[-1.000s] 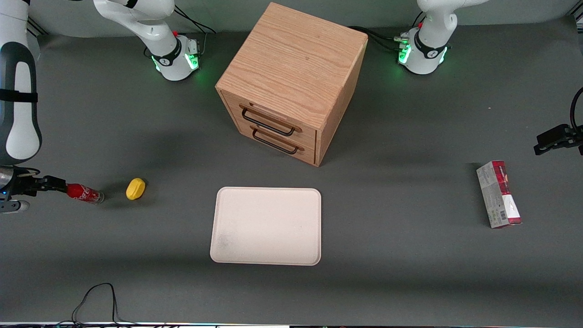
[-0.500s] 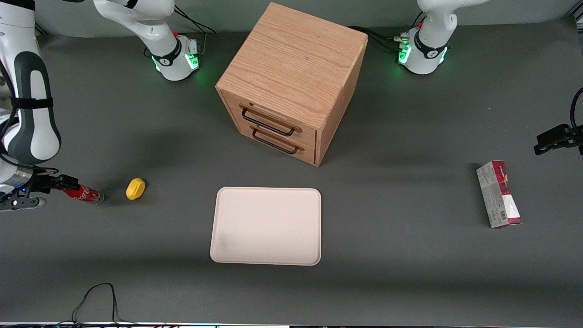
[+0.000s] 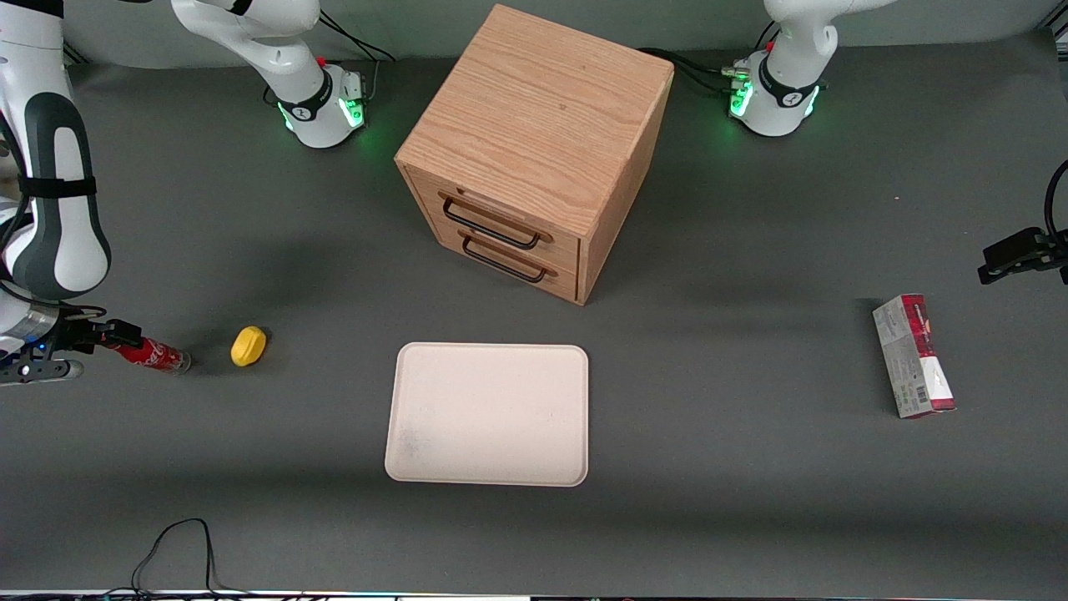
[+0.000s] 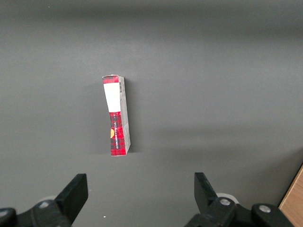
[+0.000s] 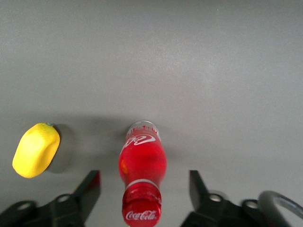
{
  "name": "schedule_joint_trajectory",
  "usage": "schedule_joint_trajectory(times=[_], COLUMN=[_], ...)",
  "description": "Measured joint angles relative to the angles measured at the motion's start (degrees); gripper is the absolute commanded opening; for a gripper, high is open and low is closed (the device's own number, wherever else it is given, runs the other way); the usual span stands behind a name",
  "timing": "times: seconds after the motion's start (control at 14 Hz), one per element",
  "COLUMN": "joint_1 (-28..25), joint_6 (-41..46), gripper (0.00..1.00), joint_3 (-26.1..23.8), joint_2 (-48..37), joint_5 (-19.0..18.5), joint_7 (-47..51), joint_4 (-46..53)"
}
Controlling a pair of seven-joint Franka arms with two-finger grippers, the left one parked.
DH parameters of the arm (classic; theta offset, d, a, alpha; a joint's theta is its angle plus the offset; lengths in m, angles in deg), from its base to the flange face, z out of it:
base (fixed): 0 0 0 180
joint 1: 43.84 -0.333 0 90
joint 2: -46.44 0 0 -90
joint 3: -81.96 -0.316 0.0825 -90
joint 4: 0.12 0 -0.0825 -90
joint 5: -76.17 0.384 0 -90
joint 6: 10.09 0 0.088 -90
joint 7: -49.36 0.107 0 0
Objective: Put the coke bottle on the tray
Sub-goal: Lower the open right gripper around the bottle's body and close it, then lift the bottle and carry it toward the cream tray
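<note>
We are straddling the small red coke bottle [image 5: 141, 182] with our spread-open gripper [image 5: 143, 189], nothing grasped yet, well apart from the cream rectangular tray [image 3: 488, 414].

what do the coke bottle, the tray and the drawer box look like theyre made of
Coke bottle, standing between the open end effector fingers: glossy, probably plastic, since highlights glint on its red body. Tray: matte cream, likely plastic or melamine, with no shine. Drawer box: light wood or veneer with clear grain, and dark metal-looking handles.
</note>
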Motion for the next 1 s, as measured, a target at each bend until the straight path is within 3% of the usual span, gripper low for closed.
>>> schedule_joint_trajectory(times=[0.57,0.79,1.0], joint_1=[-0.5,-0.74,-0.92], joint_6=[1.99,17.47,37.9], gripper=[0.0,0.0,0.0], joint_3=[-0.03,-0.04,-0.16], joint_2=[-1.72,-6.32,-10.09], joint_5=[0.14,-0.71,-2.59], joint_7=[0.0,0.08,2.64], joint_4=[0.1,6.23,21.1])
